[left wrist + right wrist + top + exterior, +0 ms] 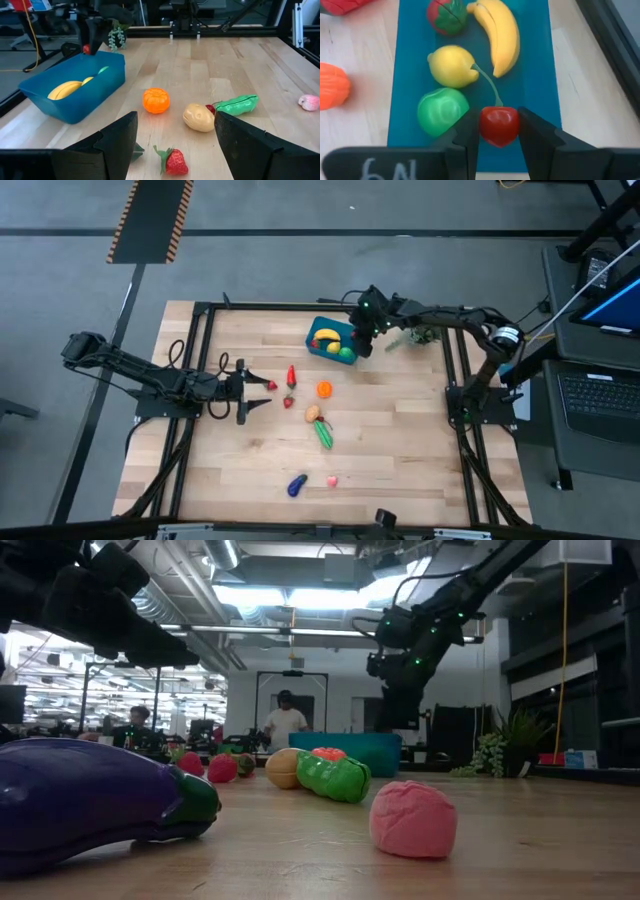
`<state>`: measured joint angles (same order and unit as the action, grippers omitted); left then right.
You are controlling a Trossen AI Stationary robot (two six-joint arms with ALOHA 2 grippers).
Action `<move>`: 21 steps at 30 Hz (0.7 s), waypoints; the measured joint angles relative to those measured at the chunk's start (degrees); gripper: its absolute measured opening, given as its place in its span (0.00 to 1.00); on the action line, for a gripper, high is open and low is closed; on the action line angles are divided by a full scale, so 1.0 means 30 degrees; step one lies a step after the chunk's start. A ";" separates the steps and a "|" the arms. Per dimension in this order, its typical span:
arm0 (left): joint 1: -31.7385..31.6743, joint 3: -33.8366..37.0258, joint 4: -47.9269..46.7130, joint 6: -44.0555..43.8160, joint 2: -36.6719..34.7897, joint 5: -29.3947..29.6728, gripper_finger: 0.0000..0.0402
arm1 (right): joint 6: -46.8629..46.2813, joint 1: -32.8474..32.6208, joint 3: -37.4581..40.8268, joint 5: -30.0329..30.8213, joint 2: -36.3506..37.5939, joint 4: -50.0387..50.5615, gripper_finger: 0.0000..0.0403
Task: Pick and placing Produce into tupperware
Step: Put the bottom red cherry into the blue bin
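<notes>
The teal tub [322, 337] stands at the far middle of the table and holds a banana [500, 35], a lemon [451, 65], a green apple [441, 111] and a red-and-green piece [446, 15]. My right gripper [498, 131] hangs over the tub's right end, shut on a red cherry [498, 125]. My left gripper [175, 145] is open, held well above the table's left middle. A strawberry [173, 161] lies just ahead of it. An orange [156, 100], potato [198, 117] and green pod [236, 104] lie farther on. My right gripper pinches the cherry's round red body [498, 125] between its two fingers, one on each side, coming from above and pointing down. The cherry is lifted clear over the tub's floor. Its green stem [487, 82] sticks out forward past the fingertips.
A red chili [291, 375] and a small red piece [272, 385] lie near my left gripper. A purple eggplant [296, 485] and a pink piece [332, 480] sit near the table's near edge. A leafy sprig [420, 335] lies right of the tub.
</notes>
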<state>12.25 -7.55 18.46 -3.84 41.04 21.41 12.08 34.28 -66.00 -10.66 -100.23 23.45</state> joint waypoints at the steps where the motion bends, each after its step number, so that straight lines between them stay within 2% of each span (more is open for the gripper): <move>1: -0.0007 0.0000 0.0000 0.0000 -0.0006 -0.0006 0.64 | 0.0086 0.0000 -0.0407 0.0003 -0.0200 0.0453 0.28; 11: -0.0007 0.0000 0.0007 0.0000 0.0000 -0.0007 0.64 | 0.0160 0.0007 -0.3709 0.0919 -0.2833 0.3756 0.28; 21: -0.0007 0.0000 0.0000 -0.0007 -0.0007 -0.0014 0.64 | 0.0143 0.0080 -0.4070 0.1238 -0.3780 0.4056 0.28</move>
<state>12.23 -7.55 18.46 -3.86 41.01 21.37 12.51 34.52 -78.22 -6.95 -111.57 35.62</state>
